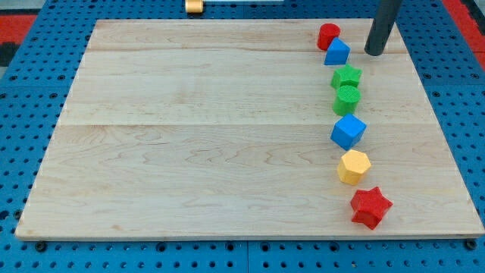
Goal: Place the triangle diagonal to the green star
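The blue triangle (337, 51) lies near the view's top right, touching a red cylinder (328, 36) above and to its left. The green star (347, 76) sits just below the triangle, slightly to the right, with a small gap between them. My tip (374, 53) rests on the board right of the blue triangle and up and to the right of the green star, touching neither. The dark rod rises out of the view's top.
A green cylinder (347, 99) touches the star from below. Below it in a column lie a blue cube (348, 131), a yellow hexagon (353, 167) and a red star (370, 207). The wooden board (189, 136) lies on a blue pegboard. A small yellow object (195, 7) sits beyond the top edge.
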Robot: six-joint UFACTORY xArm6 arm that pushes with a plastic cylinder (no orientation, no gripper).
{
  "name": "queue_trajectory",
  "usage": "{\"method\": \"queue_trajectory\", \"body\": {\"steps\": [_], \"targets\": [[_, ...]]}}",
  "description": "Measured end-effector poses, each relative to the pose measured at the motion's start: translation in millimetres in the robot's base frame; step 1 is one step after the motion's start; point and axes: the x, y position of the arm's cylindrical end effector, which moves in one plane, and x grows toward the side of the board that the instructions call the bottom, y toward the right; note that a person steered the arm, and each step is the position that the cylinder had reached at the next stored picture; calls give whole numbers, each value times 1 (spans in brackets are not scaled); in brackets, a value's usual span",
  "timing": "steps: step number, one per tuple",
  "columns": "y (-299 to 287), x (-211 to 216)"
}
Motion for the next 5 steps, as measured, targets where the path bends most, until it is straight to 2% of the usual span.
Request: {"method": "queue_trajectory", "body": {"steps": [2,4,5], "targets": [[-41,0],[-136,0],[-143,7]]}}
